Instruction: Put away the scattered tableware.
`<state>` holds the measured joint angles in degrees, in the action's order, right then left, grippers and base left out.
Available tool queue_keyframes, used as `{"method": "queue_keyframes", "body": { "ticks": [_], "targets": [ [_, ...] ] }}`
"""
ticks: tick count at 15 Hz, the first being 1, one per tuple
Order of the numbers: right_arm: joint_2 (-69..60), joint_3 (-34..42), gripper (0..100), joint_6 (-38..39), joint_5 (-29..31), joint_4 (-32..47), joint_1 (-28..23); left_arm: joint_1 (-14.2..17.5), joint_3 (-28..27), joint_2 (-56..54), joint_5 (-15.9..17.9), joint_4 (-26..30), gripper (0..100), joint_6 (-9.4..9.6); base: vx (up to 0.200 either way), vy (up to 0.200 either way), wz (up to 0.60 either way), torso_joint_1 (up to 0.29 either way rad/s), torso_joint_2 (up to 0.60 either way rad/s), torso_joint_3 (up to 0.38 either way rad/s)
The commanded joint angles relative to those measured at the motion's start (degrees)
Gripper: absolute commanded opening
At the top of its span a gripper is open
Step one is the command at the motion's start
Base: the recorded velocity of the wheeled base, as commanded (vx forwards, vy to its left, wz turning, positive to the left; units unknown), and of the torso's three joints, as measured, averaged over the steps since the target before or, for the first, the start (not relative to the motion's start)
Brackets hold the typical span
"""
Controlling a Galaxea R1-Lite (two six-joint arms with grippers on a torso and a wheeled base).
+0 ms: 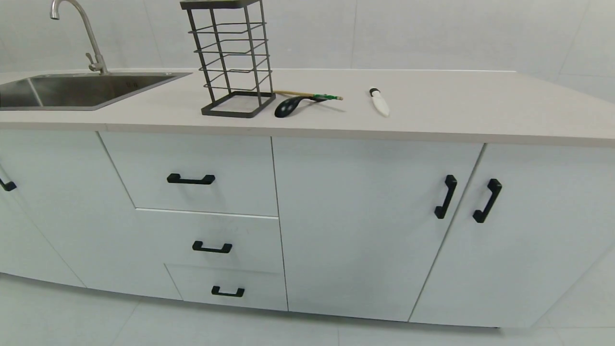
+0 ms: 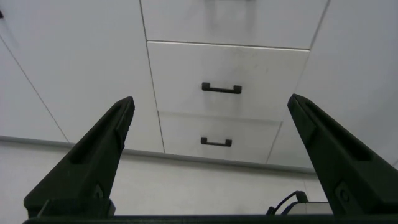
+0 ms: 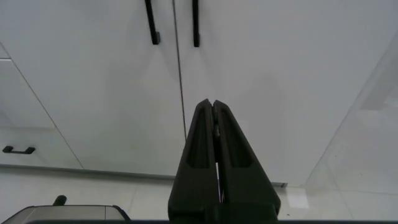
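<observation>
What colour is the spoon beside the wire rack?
The spoon is black, clearest in the head view.

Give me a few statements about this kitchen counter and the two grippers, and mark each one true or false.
1. The black spoon lies on the countertop beside the wire rack. True.
2. The white utensil stands inside the wire rack. False: it lies flat on the countertop, apart from the rack, on the far side of the spoon.
3. The left gripper is open. True.
4. The right gripper holds the chopsticks. False: it is shut on nothing, facing the cabinet doors; the chopsticks lie on the countertop by the spoon.
5. In the head view the sink is left of the wire rack. True.
</observation>
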<state>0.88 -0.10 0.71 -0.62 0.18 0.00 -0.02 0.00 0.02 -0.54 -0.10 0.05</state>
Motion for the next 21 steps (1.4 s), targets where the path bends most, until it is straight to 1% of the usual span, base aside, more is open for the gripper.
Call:
{"method": "queue_keyframes", "body": {
  "ticks": [1,3,5,12,13,15,16,17,18,19,20,21],
  "targets": [
    [0.1,0.0,0,0.0,0.0,0.2,0.1,0.0,0.0,0.0,0.0,-0.1,100,-0.05,0.2,0.2,0.0,0.007,0.01,-0.002],
    [0.1,0.0,0,0.0,0.0,0.2,0.1,0.0,0.0,0.0,-0.1,-0.1,100,-0.05,0.0,0.0,0.0,0.0,0.0,0.0],
    [0.1,0.0,0,0.0,-0.1,0.2,0.1,0.0,0.0,0.0,0.0,-0.1,100,-0.05,0.0,0.0,0.6,0.01,0.01,-0.002],
    [0.1,0.0,0,0.0,0.0,0.2,0.1,0.0,0.0,0.0,0.0,-0.1,100,0.04,0.0,0.0,0.0,0.0,0.0,0.0],
    [0.1,0.0,0,0.0,0.0,0.2,0.1,0.0,0.0,0.0,0.0,-0.1,100,-0.4,0.0,0.0,0.6,0.002,0.0,0.002],
    [0.1,0.0,0,0.0,-0.1,0.2,0.1,0.0,0.0,0.0,0.0,-0.1,100,-0.31,0.0,0.0,0.6,0.007,0.0,0.022],
    [0.1,0.0,0,0.0,0.0,0.2,0.1,0.0,0.0,0.0,0.0,-0.1,100,0.04,0.0,0.0,0.0,0.0,0.0,0.0],
    [0.1,0.0,0,0.0,0.0,0.2,0.1,0.0,0.0,0.0,0.7,-0.1,100,-0.22,0.0,0.0,0.0,0.0,0.0,0.0],
    [0.1,0.0,0,0.0,-0.1,0.2,0.1,0.0,0.0,0.0,1.8,-0.3,100,0.3,0.0,0.0,0.0,0.0,0.0,0.0],
    [0.1,0.0,0,0.0,-0.1,0.1,0.1,0.0,0.0,0.0,1.9,-0.3,100,0.48,0.0,0.0,0.0,0.0,0.0,0.0],
    [0.1,0.0,0,0.0,0.0,0.2,0.1,0.0,0.0,0.0,2.4,-0.5,100,2.06,0.0,0.0,0.0,0.0,0.0,0.0],
    [0.1,0.0,0,0.0,0.0,0.1,0.1,0.0,-4.7,0.5,3.6,-5.6,100,1.8,0.0,0.0,0.0,0.0,0.0,0.0]
  ]
}}
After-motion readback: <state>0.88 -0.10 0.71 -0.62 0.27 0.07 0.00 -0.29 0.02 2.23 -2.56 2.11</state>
